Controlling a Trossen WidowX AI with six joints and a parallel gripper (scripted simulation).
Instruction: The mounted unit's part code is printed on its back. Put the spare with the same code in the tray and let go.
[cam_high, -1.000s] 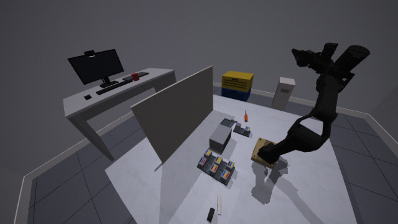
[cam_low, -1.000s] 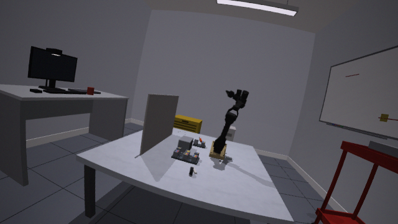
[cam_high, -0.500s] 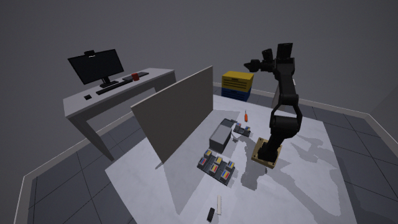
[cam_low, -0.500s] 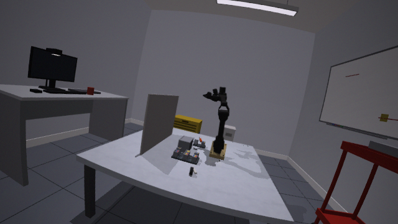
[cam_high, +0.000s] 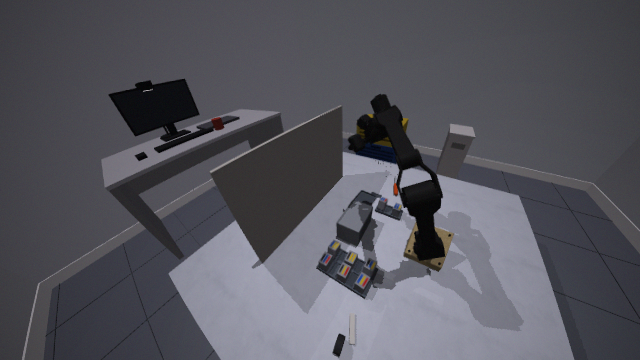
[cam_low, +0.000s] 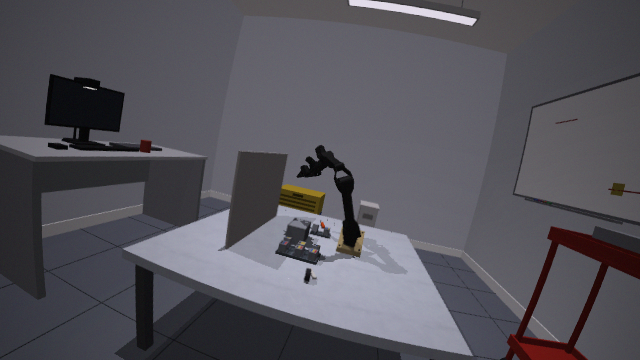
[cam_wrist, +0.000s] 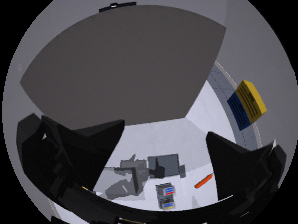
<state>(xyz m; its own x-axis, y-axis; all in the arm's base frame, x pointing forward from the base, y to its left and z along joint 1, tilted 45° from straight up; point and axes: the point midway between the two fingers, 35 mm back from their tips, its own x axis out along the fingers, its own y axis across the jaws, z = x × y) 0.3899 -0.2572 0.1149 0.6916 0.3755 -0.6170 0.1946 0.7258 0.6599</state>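
Grey mounted unit (cam_high: 355, 221) sat below the wide-open, empty gripper (cam_low: 306, 169) (high up), toward the tabletop's (cam_high: 490, 320) middle.

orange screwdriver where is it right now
In the top view the orange screwdriver lies on the table just behind the small tray, beside the arm; the wrist view shows it right of the grey unit.
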